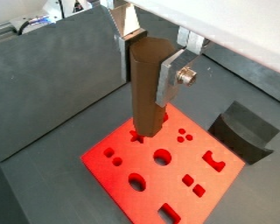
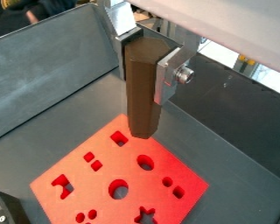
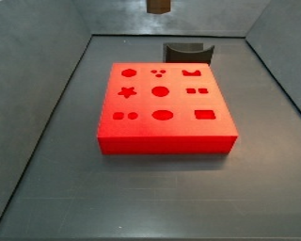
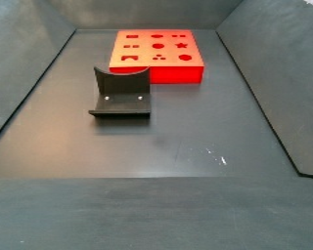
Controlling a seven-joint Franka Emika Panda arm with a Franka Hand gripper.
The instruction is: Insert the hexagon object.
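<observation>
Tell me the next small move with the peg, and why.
Probably shift sideways to line up over the hexagonal hole before descending. The gripper holds the hexagon object upright, well above the red block; its tip hangs clear of the block, so nothing is seated.

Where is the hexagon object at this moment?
The hexagon object is clamped upright in the gripper, hanging above the red block in both wrist views; in a side view only its lower tip shows at the top edge.
</observation>
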